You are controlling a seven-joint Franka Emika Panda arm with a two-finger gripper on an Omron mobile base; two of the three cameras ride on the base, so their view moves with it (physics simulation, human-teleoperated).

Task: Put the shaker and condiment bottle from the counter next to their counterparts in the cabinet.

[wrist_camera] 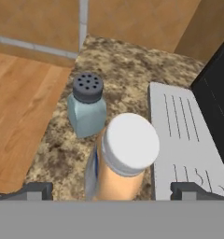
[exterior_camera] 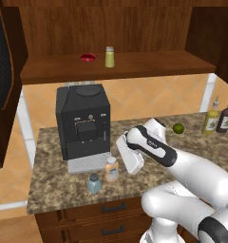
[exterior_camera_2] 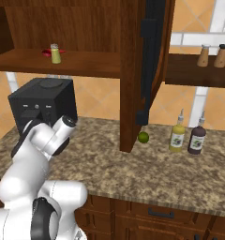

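The gripper (wrist_camera: pixel 112 190) hangs over the counter top. Its two dark fingertips (wrist_camera: pixel 35 190) are spread wide apart. They hold nothing. The condiment bottle (wrist_camera: pixel 122 158) stands between them in the hand view, and its white cap looks close to the camera. The fingertips do not touch it.

The shaker (wrist_camera: pixel 87 105) stands just beside the bottle, on the side nearer the counter's edge. It is shorter than the bottle. In the left base view both stand upright on the counter in front of the black coffee machine (exterior_camera: pixel 82 121), next to its grey tray (exterior_camera: pixel 87 163).

Up on the cabinet (exterior_camera: pixel 111 69) shelf stand the counterparts. The yellow-green shaker (exterior_camera: pixel 109 57) is upright, and the small red item (exterior_camera: pixel 88 57) lies just to its left.

Far to the right on the counter there is a lime (exterior_camera: pixel 178 128). Past it stand an olive-yellow bottle (exterior_camera: pixel 212 117) and a dark brown bottle (exterior_camera: pixel 225 116), side by side.
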